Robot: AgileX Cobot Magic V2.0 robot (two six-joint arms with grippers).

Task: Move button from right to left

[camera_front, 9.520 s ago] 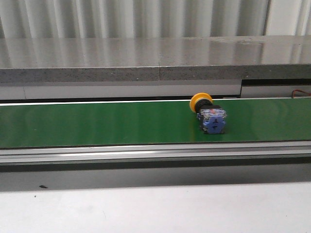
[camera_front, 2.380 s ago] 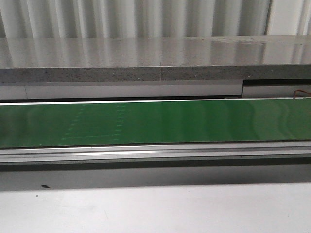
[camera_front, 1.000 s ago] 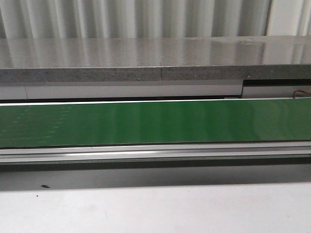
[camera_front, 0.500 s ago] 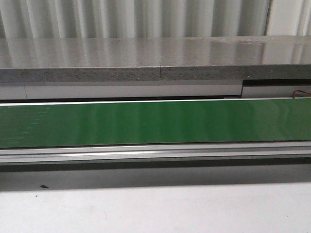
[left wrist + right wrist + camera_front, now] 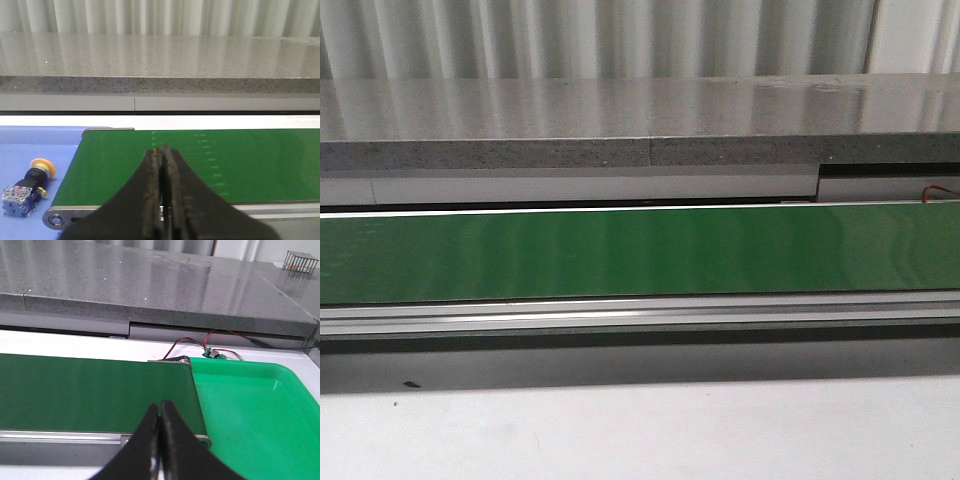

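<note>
Now button [image 5: 26,186] on blue tray [image 5: 35,145], beside green belt [image 5: 210,160].

no legible text, labels, nos. or signs in any view

We are seeing the green belt [image 5: 620,255] showing a smooth, faintly sheened face, edged by a brushed-metal rail [image 5: 620,315], while the grey speckled stone-like ledge [image 5: 620,115] behind it is gleaming as if polished. The button [image 5: 25,186] is showing a glossy yellow plastic cap and a clear-and-blue plastic block, lying on a matt blue surface [image 5: 30,145]. The green tray [image 5: 250,415] is looking like shiny moulded plastic, and both the left gripper [image 5: 161,192] and the right gripper [image 5: 159,440] are looking matt black, the left one's inner edges appearing scuffed and rough.
</note>
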